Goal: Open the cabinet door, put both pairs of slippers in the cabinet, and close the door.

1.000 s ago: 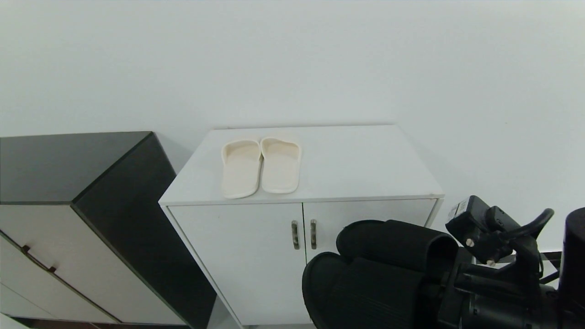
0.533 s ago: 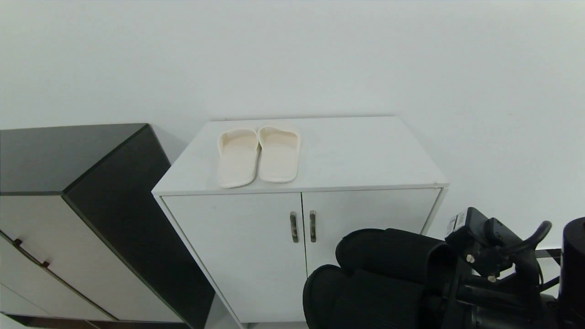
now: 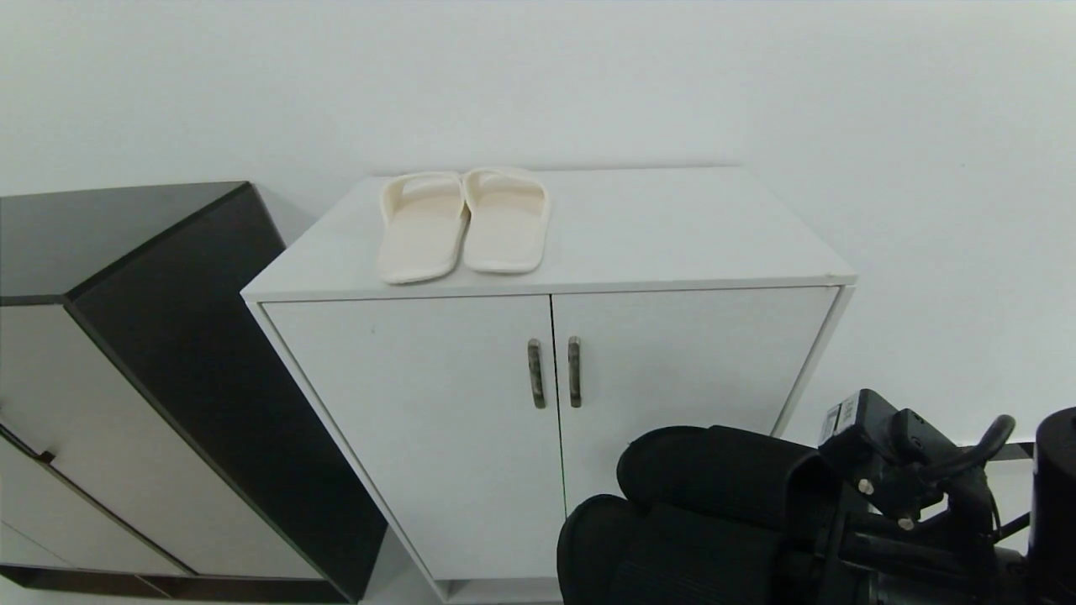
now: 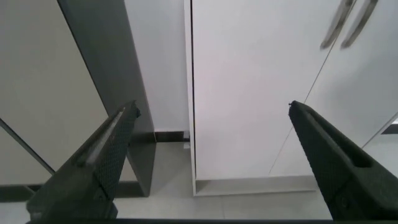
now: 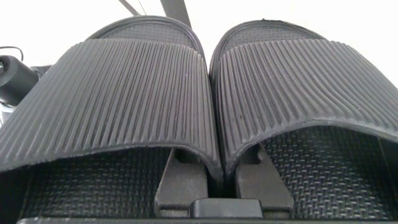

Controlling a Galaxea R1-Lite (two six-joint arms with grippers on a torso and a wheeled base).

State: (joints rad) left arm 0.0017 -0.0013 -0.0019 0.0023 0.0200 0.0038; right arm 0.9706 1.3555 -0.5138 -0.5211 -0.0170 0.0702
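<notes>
A white cabinet stands against the wall with both doors shut and two metal handles at the middle seam. A cream pair of slippers lies side by side on its top, towards the left. Low in front of the right door, my right gripper is shut on a black ribbed pair of slippers, its fingers reaching inside both and pinching the inner walls together. My left gripper is open with nothing in it, low before the left door.
A black-sided cabinet with pale fronts stands close to the left of the white one, with a narrow gap between them. Bare wall lies behind and to the right. Pale floor shows under the white cabinet.
The head camera has moved: the white cabinet now sits higher and larger in the picture, showing more of its doors. My right arm holds the black slippers in about the same place.
</notes>
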